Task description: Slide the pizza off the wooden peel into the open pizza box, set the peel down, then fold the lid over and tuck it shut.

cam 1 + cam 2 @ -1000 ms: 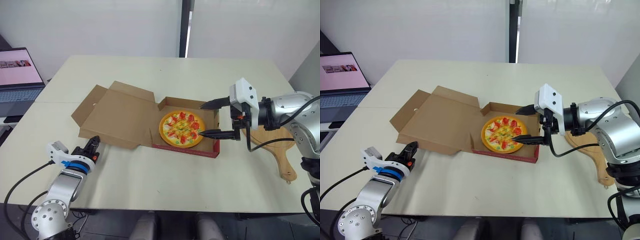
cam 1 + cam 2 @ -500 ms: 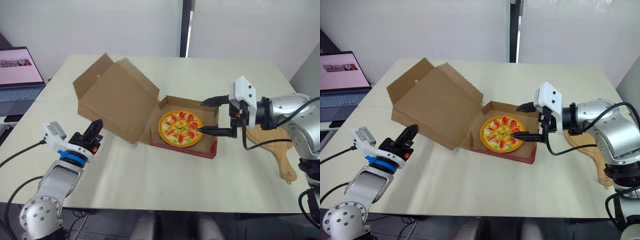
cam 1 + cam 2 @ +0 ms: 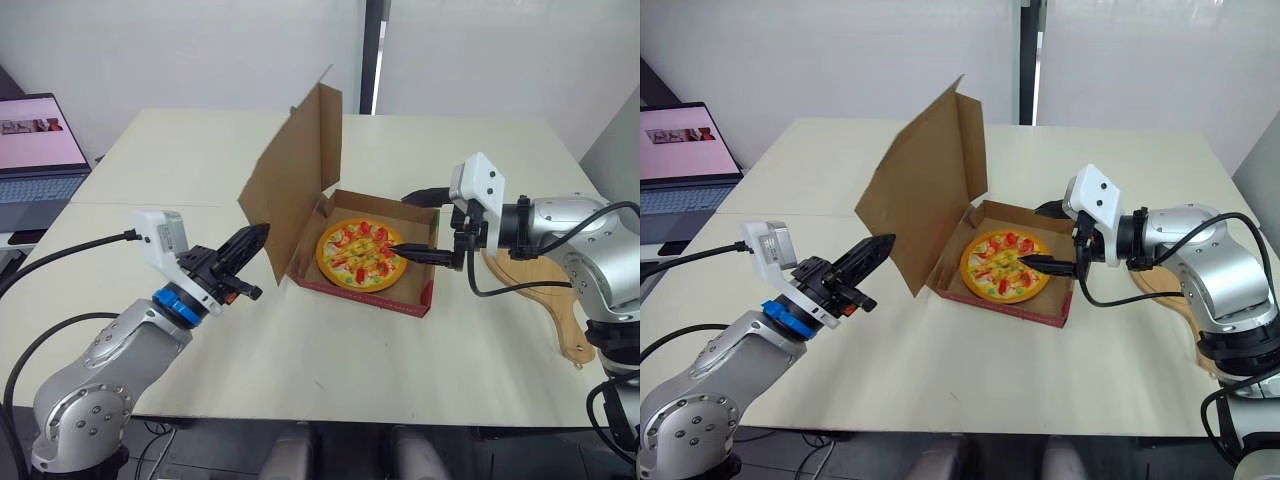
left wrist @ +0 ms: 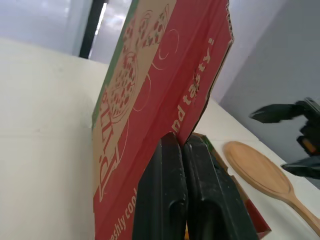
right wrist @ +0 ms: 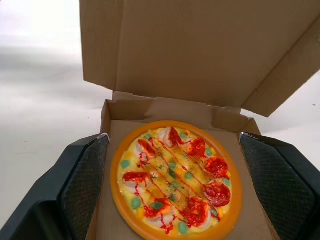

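Observation:
The pizza [image 3: 361, 255] lies in the base of the cardboard box [image 3: 365, 297]. The box lid [image 3: 295, 185] stands almost upright along the box's left side. My left gripper [image 3: 258, 233] is shut, its tips pressed against the lid's red printed outer face [image 4: 165, 95]. My right gripper [image 3: 410, 223] is open and hovers over the right part of the box, with its fingers [image 5: 82, 172] on either side of the pizza [image 5: 175, 177]. On the table at the right, behind my right arm, lies the wooden peel [image 3: 535, 285].
A laptop [image 3: 35, 160] sits off the table's left edge. The peel's handle [image 3: 570, 335] reaches toward the table's front right. Bare tabletop [image 3: 330, 370] spreads in front of the box and behind it.
The lid has swung up from lying flat on the left to nearly upright. My left gripper rose and moved right with it. My right gripper shifted slightly left over the box.

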